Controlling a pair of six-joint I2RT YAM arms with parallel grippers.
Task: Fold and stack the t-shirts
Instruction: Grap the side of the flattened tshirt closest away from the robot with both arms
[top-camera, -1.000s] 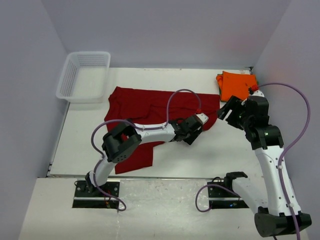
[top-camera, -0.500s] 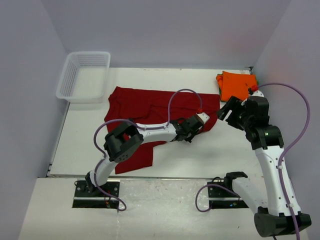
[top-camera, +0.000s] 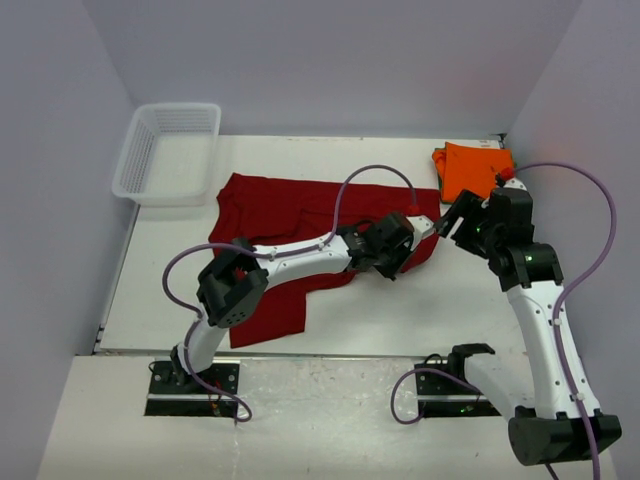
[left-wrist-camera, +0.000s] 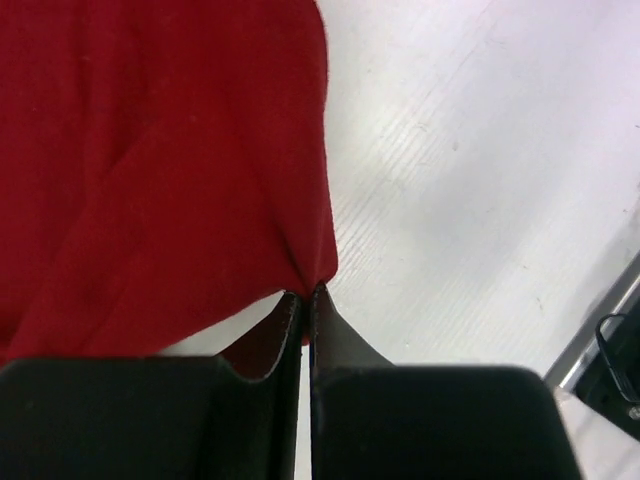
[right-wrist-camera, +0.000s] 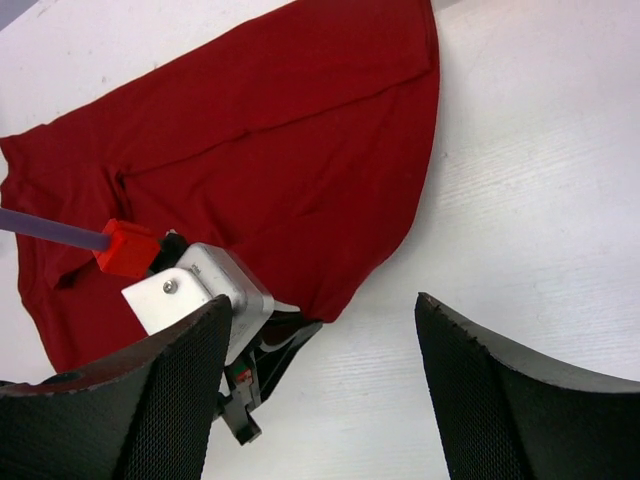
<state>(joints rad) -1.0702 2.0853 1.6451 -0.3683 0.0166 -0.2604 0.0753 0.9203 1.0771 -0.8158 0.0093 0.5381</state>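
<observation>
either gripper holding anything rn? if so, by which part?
The left gripper is shut on the dark red cloth t-shirt, pinching its edge at the end nearest the right arm. The right gripper is open and holds nothing.

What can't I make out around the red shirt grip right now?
- Left wrist: the left gripper's shut jaws hide how much of the red shirt's edge they hold; the shirt runs off the top and left edges.
- Top view: the left arm covers the shirt's middle and the pinch point.
- Top view: the right arm hides the orange shirt's near corner.
- Right wrist: the orange shirt is out of frame.
</observation>
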